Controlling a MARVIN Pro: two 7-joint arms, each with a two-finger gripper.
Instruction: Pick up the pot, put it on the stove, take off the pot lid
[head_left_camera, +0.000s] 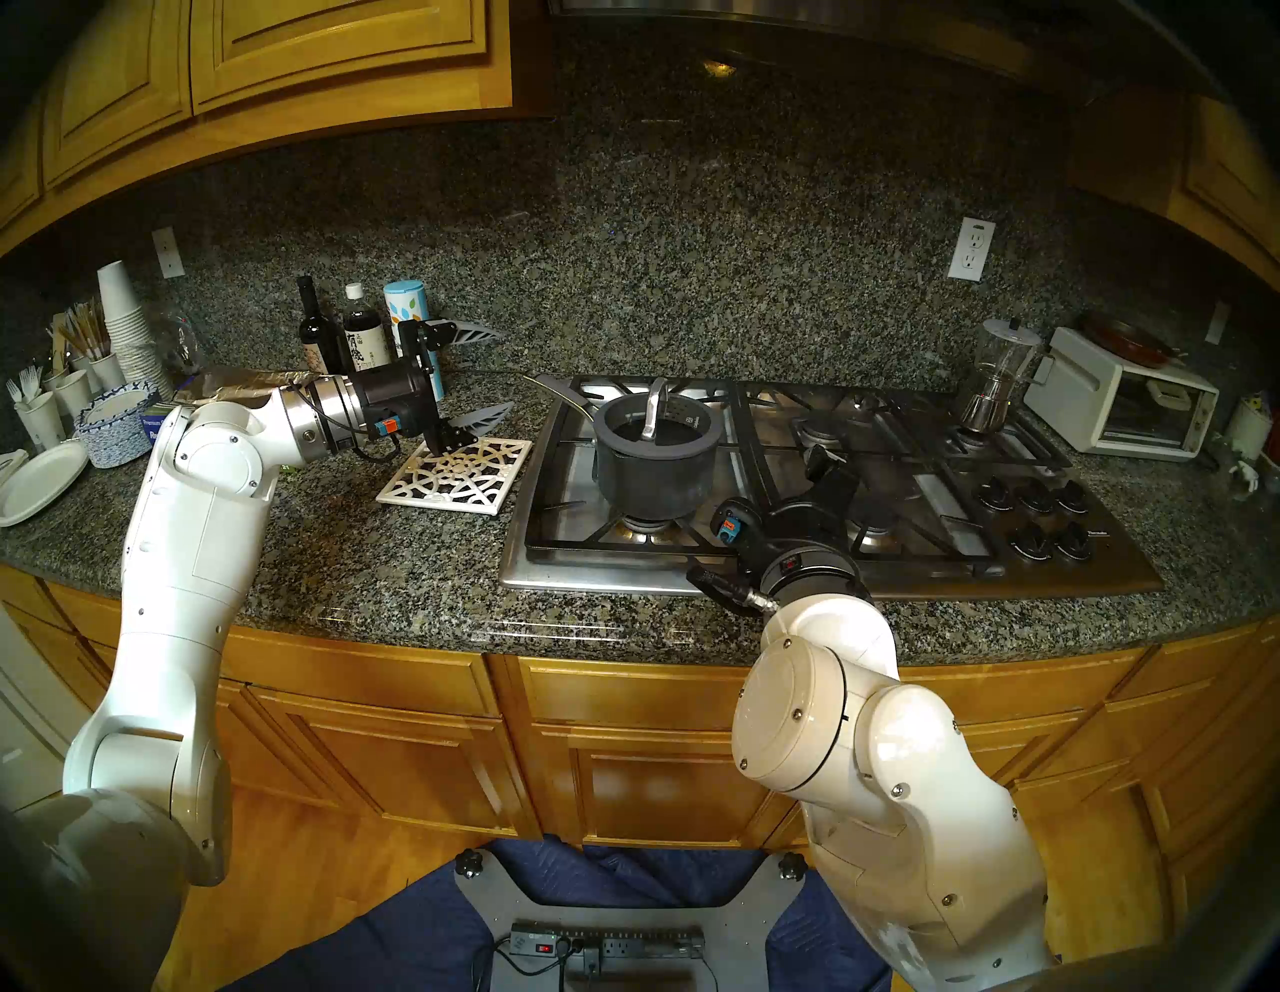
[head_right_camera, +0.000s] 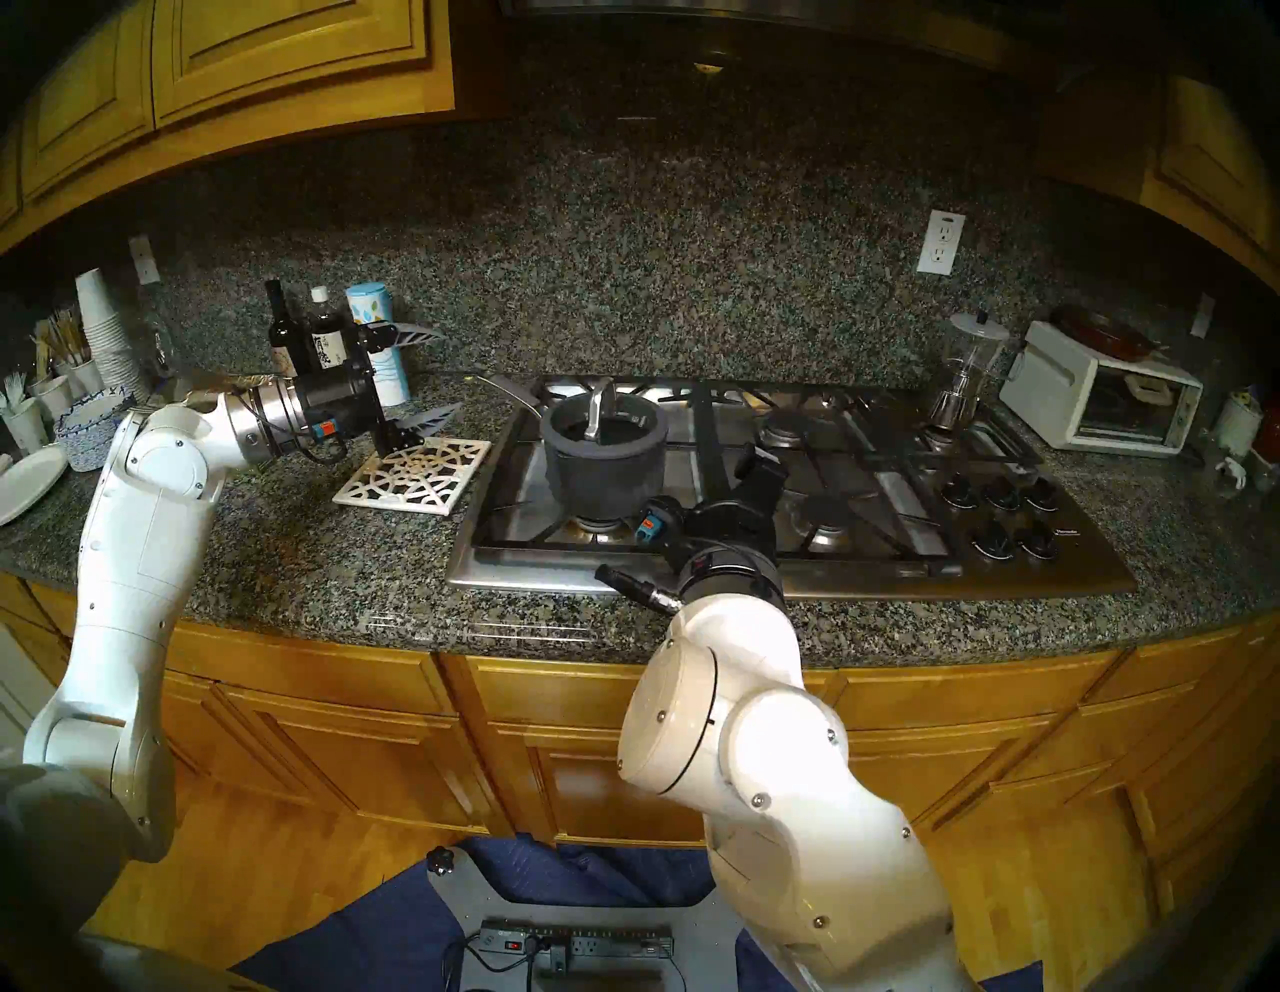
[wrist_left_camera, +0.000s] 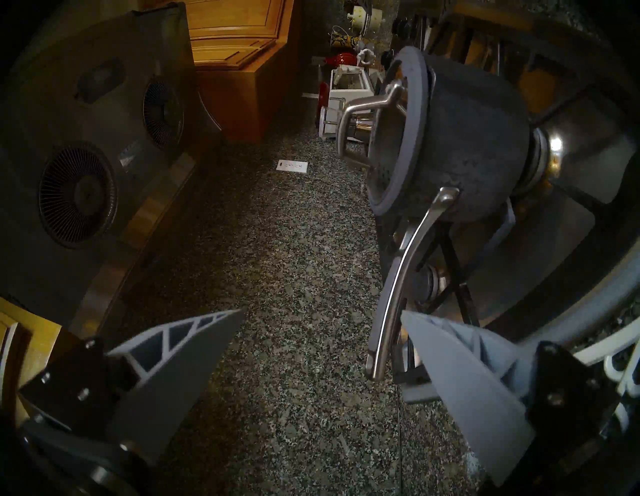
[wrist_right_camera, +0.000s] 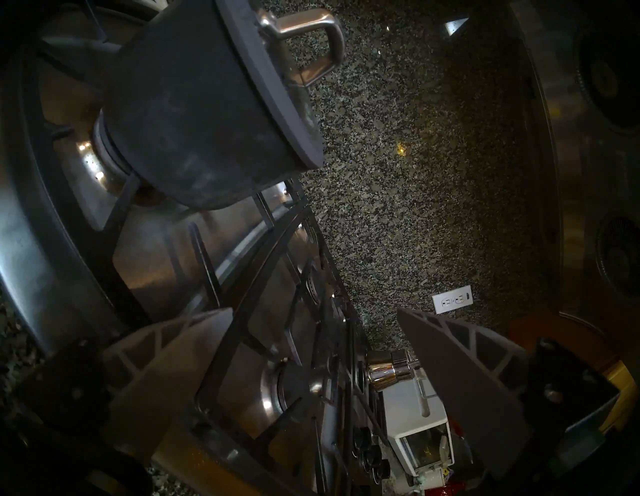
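Observation:
The dark grey pot (head_left_camera: 651, 471) stands on the front left burner of the steel stove (head_left_camera: 692, 580). The glass pot lid (head_left_camera: 682, 418) sits on it, silver arched handle up. The pot's long handle (head_left_camera: 562, 395) points back-left. My left gripper (head_left_camera: 509, 370) is open and empty over the counter, just left of the handle's end. In the left wrist view, the gripper (wrist_left_camera: 322, 313) has the handle (wrist_left_camera: 398, 287) just beyond one finger. My right gripper (wrist_right_camera: 315, 311) is open and empty, low over the stove's front, right of the pot (wrist_right_camera: 194, 104).
A white lattice trivet (head_left_camera: 457, 478) lies left of the stove, under my left gripper. Bottles (head_left_camera: 318, 332) and stacked paper cups (head_left_camera: 118, 319) stand at the back left. A glass coffee maker (head_left_camera: 997, 374) sits on the back right burner, and a white toaster oven (head_left_camera: 1122, 402) stands beside it.

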